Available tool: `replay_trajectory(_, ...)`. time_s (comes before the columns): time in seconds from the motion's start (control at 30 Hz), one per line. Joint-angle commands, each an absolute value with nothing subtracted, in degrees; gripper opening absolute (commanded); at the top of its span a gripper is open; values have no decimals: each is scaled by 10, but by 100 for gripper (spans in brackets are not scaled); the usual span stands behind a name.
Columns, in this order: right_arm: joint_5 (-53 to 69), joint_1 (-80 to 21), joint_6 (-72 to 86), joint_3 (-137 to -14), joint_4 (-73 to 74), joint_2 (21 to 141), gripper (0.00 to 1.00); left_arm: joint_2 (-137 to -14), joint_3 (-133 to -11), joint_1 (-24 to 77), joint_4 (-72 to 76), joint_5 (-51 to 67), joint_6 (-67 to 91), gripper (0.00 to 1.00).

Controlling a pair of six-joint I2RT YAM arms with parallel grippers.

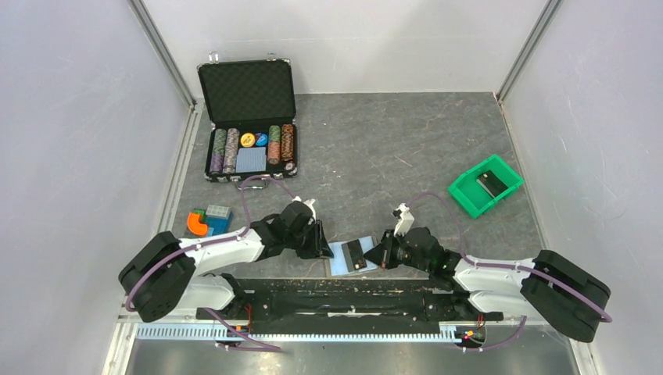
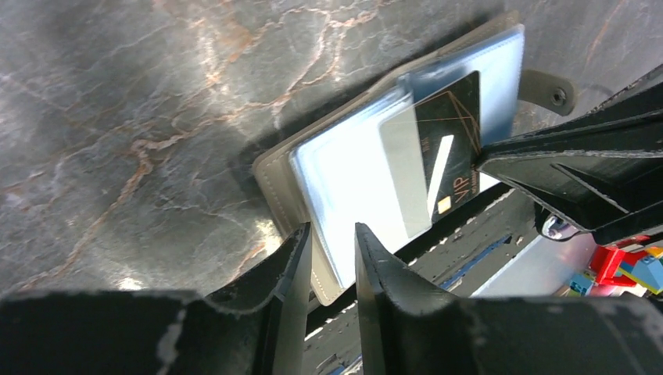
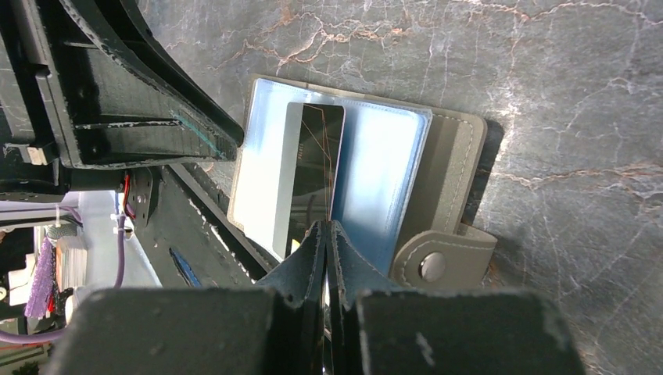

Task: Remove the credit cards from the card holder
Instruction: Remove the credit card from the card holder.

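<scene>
At the far left of the bench (image 1: 391,141) an open chip case (image 1: 249,125) stands with its lid up, and nearer to me lies a small heap of coloured blocks (image 1: 208,221). My left end effector (image 2: 328,234) hangs low over the left edge of the card holder (image 2: 270,176), its fingers (image 2: 293,266) parted by a narrow gap with nothing between them. The card holder lies spread open and flat at the near edge of the bench, between my two arms, pale-blue panels up and its snap tab (image 3: 434,262) sticking out on the right. One dark credit card (image 3: 317,156) with gold lettering lies across the panels, partly under a clear sleeve. My right end effector (image 3: 324,226) is pressed together, its tips meeting the card's right edge; I cannot tell whether that edge is caught between them. Well off to the right sits a green bin (image 1: 469,195) with a dark flat thing (image 1: 492,183) in it.
</scene>
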State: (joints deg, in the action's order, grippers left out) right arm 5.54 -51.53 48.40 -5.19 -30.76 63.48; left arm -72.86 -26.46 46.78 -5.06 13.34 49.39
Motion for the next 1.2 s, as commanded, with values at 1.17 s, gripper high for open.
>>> replay_trajectory(1.17,124,-470,401,-84,-283,654,29,-861,-290,530,65,138,490,22)
